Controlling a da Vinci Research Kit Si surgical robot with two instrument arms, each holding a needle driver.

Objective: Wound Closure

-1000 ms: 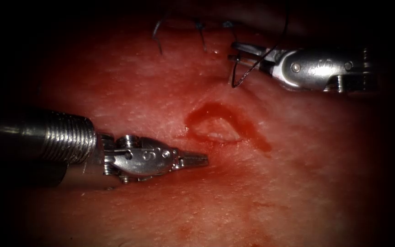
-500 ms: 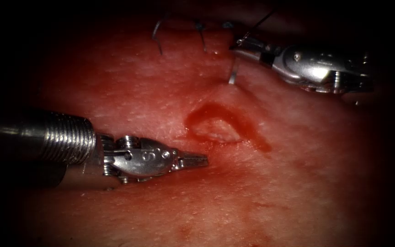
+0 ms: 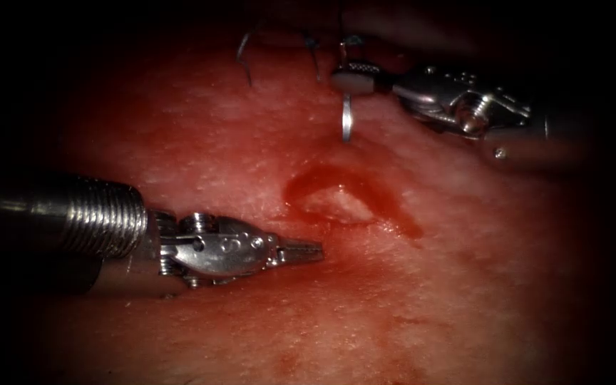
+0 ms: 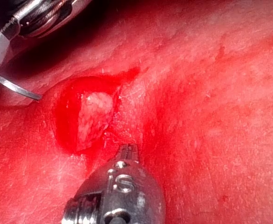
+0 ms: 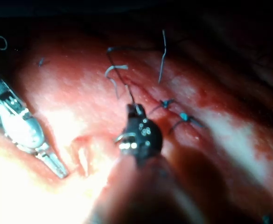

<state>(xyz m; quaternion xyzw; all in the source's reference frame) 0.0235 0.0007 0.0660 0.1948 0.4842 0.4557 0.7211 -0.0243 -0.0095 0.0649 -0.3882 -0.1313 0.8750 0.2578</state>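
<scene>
The tissue (image 3: 465, 285) has a cut whose open part (image 3: 336, 203) gapes, rimmed with red fluid; it also shows as a pale gap in the cut (image 4: 94, 119). My right tool (image 3: 354, 75) is shut on the curved needle (image 3: 347, 117), gripping it well back from the tip. The needle's free part hangs down at the tissue just beyond the open part, towards the stitched part. Whether the needle (image 4: 15, 86) tip touches the tissue I cannot tell. Dark thread (image 5: 127, 93) rises from the right tool (image 5: 136, 112). My left tool (image 3: 301, 249) lies left of the cut, shut and holding nothing.
Earlier stitches with cut thread ends (image 3: 244, 53) stand along the closed far part of the cut, their knots (image 5: 166, 102) beside my right tool. The left tool's thick shaft (image 3: 73, 214) crosses the tissue at the left. The left tool (image 5: 29, 135) lies beside the gap.
My right tool has moved left and rolled its wrist, swinging the needle to hang straight down nearer the open part. The thread loop beside it has gone from sight. The left tool stayed still.
</scene>
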